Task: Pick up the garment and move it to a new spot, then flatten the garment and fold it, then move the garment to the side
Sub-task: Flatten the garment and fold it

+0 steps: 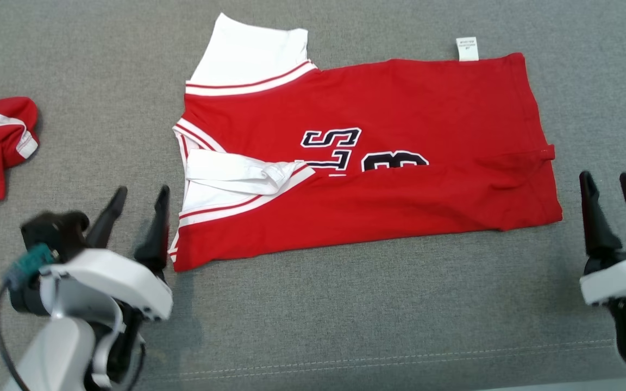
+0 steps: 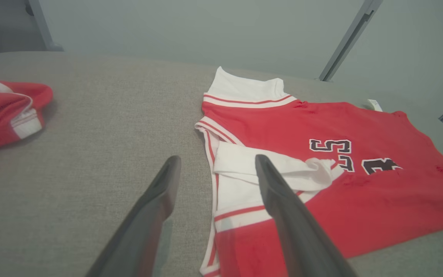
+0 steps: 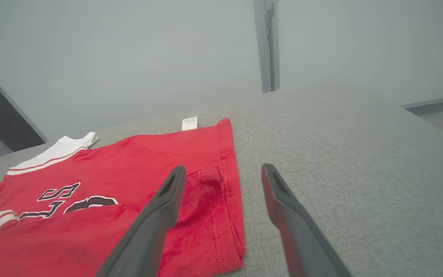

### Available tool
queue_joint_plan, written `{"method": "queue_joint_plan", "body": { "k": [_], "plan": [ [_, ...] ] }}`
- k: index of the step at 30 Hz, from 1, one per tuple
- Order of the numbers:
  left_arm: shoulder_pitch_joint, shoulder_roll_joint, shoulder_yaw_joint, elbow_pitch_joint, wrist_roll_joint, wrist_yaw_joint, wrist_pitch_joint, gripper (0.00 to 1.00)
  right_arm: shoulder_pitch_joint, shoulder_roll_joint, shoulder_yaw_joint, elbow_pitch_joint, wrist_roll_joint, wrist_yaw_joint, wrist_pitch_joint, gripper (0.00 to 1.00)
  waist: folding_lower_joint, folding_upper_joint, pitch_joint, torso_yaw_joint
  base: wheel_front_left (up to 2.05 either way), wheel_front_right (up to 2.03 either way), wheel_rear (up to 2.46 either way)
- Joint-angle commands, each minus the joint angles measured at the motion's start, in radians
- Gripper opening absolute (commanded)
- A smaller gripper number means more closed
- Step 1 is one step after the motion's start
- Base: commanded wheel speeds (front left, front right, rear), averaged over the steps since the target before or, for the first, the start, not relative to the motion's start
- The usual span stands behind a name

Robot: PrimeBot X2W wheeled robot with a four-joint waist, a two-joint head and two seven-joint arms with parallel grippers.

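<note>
Half-folded red jersey [image 1: 400, 163] across the middle of the grey table [image 1: 345, 326].
Both hands are spread and empty, left hand [image 1: 142, 190] at the collar end, right hand [image 1: 606, 176] off the hem; an uneven lift could spill the tucked white sleeve [image 1: 237, 174] and skew the fold.

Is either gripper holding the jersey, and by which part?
Nothing is held. The left gripper and right gripper are both open, neither pinching the red and white fabric jersey.
</note>
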Motion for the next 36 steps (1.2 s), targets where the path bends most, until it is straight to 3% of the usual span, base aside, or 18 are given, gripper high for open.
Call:
{"method": "queue_joint_plan", "body": {
  "k": [1,6,9,14,21,36],
  "plan": [
    [0.015,0.013,0.030,-0.037,0.035,0.042,-0.035,1.00,0.044,0.017,-0.015,-0.018,-0.063,0.002,-0.025,1.00,-0.0001,0.0000,-0.014,0.001,0.00,0.00,0.00],
    [0.094,-0.030,0.000,-0.042,0.093,0.111,-0.100,1.00,0.109,0.116,-0.090,-0.013,-0.233,0.002,-0.043,1.00,-0.0001,0.0000,-0.046,-0.006,0.00,0.00,0.00],
    [0.110,-0.039,-0.027,-0.004,0.099,0.107,-0.098,1.00,0.126,0.162,-0.121,0.000,-0.302,0.002,-0.031,1.00,-0.0001,0.0000,-0.062,-0.011,0.00,0.00,0.00],
    [0.093,-0.031,-0.055,0.051,0.106,0.090,-0.071,1.00,0.106,0.179,-0.132,0.030,-0.329,0.002,-0.014,1.00,-0.0001,0.0000,-0.069,-0.020,0.00,0.00,0.00],
    [0.028,-0.018,-0.088,0.118,0.096,0.037,-0.014,1.00,0.018,0.158,-0.108,0.104,-0.340,0.002,0.027,1.00,-0.0001,0.0000,-0.050,-0.035,0.00,0.00,0.00],
    [-0.069,-0.011,-0.125,0.204,0.043,-0.038,0.116,1.00,-0.163,0.093,0.092,0.365,-0.260,0.002,0.149,1.00,-0.0001,0.0000,0.006,-0.026,0.00,0.00,0.00]
  ]
}}
